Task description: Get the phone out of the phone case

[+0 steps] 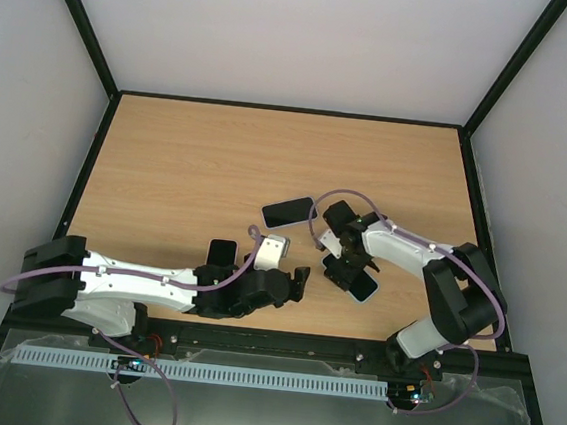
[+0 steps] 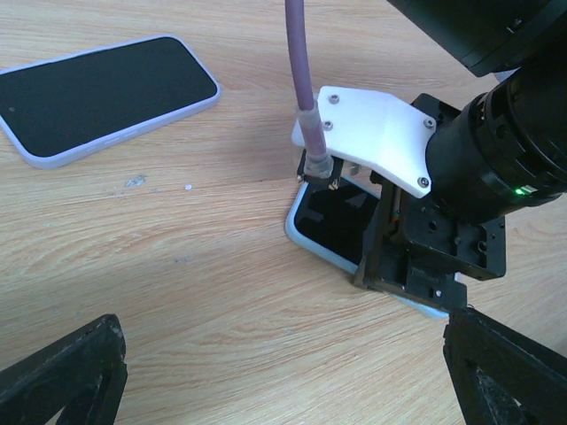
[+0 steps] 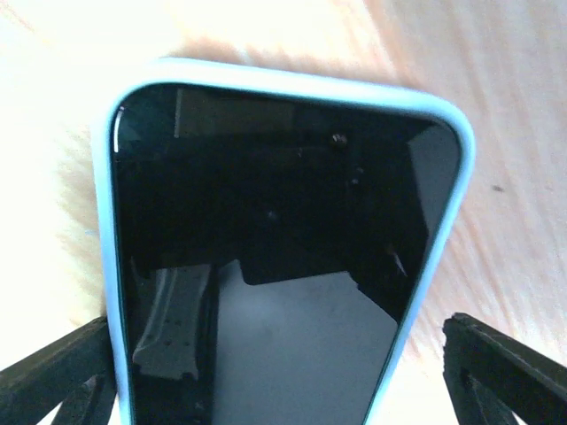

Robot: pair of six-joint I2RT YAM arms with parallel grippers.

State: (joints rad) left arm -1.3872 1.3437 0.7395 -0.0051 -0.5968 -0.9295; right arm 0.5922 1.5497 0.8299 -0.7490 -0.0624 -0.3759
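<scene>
A phone in a pale blue case (image 3: 283, 221) lies screen up on the wooden table, near the front right (image 1: 363, 286). My right gripper (image 3: 283, 381) stands over it, open, with one finger (image 3: 53, 376) on each side of the case; a strip of table shows between the right finger and the case edge. The left wrist view shows the same phone (image 2: 330, 221) partly hidden under the right gripper's black body. My left gripper (image 1: 299, 278) hovers open over bare wood just left of it, with nothing between its fingers (image 2: 62, 376).
A second phone in a lavender case (image 1: 289, 212) lies screen up at mid-table, also seen in the left wrist view (image 2: 104, 96). A third dark phone (image 1: 221, 253) lies beside the left arm, partly covered. Black frame rails edge the table.
</scene>
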